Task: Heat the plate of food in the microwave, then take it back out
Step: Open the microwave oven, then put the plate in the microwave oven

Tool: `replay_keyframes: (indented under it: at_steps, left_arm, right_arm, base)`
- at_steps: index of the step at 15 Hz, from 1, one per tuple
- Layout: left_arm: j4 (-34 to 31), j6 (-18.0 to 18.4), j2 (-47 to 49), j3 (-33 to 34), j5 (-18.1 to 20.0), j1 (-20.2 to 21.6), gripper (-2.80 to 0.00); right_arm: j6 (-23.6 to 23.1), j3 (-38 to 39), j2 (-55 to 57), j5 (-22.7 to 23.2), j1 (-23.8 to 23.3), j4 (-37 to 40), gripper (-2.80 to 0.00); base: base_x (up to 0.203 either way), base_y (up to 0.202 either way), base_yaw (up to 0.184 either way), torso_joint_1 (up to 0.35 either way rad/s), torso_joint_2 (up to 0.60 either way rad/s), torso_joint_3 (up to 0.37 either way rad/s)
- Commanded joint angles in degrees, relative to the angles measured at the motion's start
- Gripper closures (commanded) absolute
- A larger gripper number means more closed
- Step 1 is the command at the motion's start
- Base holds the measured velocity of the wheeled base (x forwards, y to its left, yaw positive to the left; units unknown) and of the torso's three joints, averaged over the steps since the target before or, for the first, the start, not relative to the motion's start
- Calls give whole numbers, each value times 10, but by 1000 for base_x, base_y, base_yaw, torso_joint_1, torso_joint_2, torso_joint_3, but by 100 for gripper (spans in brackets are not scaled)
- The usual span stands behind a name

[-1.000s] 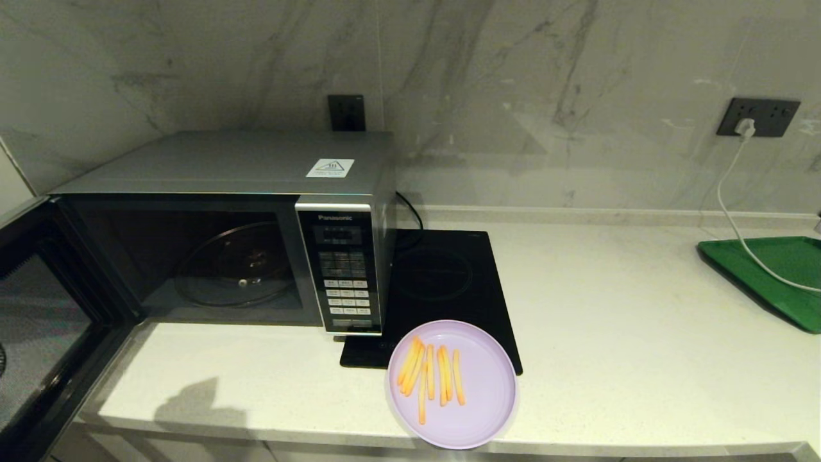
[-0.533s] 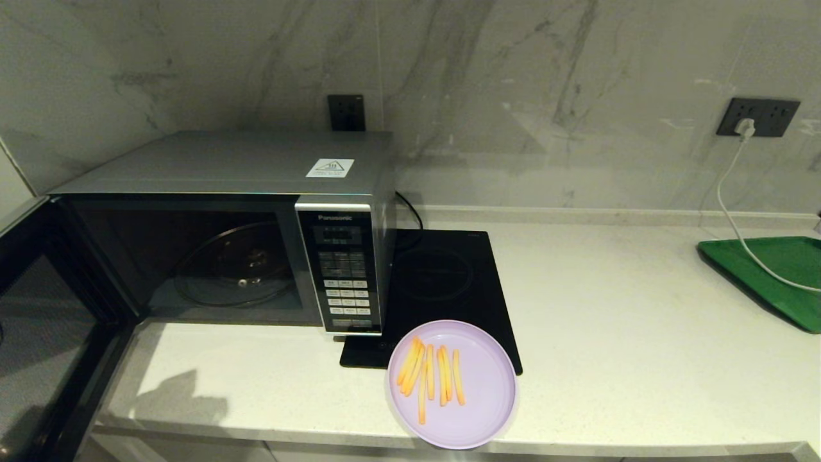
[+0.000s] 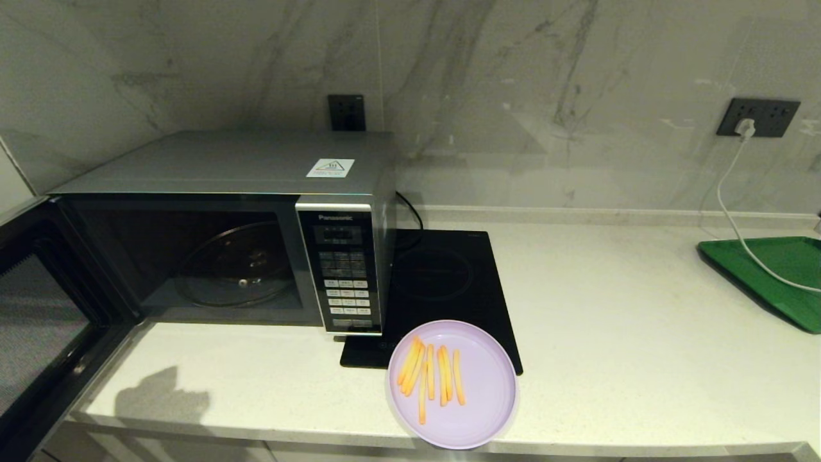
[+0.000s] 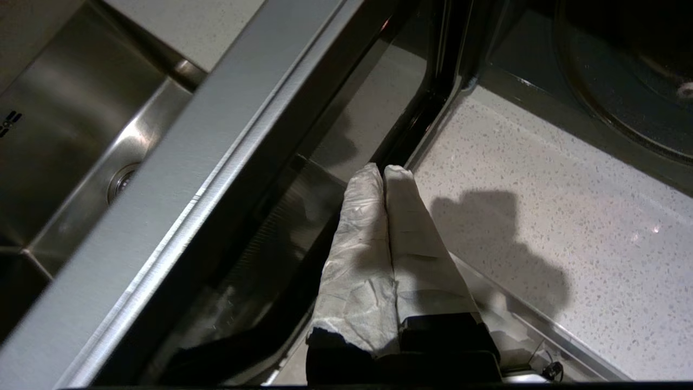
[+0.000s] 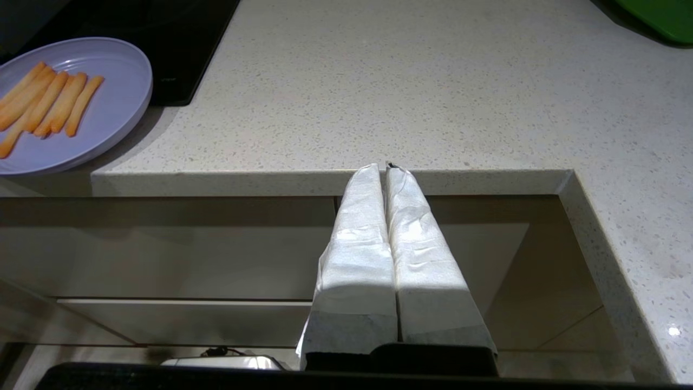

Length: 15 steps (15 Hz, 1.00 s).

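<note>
The lilac plate of food with its orange fries lies at the counter's front edge, partly on the black cooktop; it also shows in the right wrist view. The silver microwave stands at the left with its door swung wide open and the glass turntable bare. My left gripper is shut and empty, above the level of the counter's front edge beside the open door. My right gripper is shut and empty, just below the counter edge to the right of the plate. Neither gripper shows in the head view.
A black induction cooktop lies right of the microwave. A green tray sits at the far right with a white cable running to a wall socket. A steel sink lies beyond the open door. Cabinet fronts are under the counter.
The microwave door has shifted a little at the left edge, and the shadow on the counter's front left has moved leftward. The plate has not moved.
</note>
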State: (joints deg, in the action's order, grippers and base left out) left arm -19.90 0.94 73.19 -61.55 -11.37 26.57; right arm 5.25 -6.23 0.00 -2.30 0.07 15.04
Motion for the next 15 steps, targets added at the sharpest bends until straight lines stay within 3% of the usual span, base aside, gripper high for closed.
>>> replay_keyframes:
  at_steps: [1,6,8,10,12,15]
  left_arm:
    - [9,1,11,-1,-1,11,0]
    - [15,7,15,0,2,18,0]
    - [3,8,7,0,51,15,0]
    - [-66,6,-3,-2,112,8,0]
    - [-111,-10,-9,3,136,-41,0]
    - [-146,-97,-9,20,145,-168,0]
  right_arm:
    - [1,0,0,0,0,1,0]
    - [0,0,0,0,0,1,0]
    - [0,0,0,0,0,1,0]
    - [1,0,0,0,1,1,0]
    - [0,0,1,0,0,1,0]
    - [0,0,0,0,0,1,0]
  base:
    - [0,0,0,0,0,0]
    - [0,0,0,0,0,0]
    - [0,0,0,0,0,0]
    - [0,0,0,0,0,0]
    - [0,0,0,0,0,0]
    - [0,0,0,0,0,0]
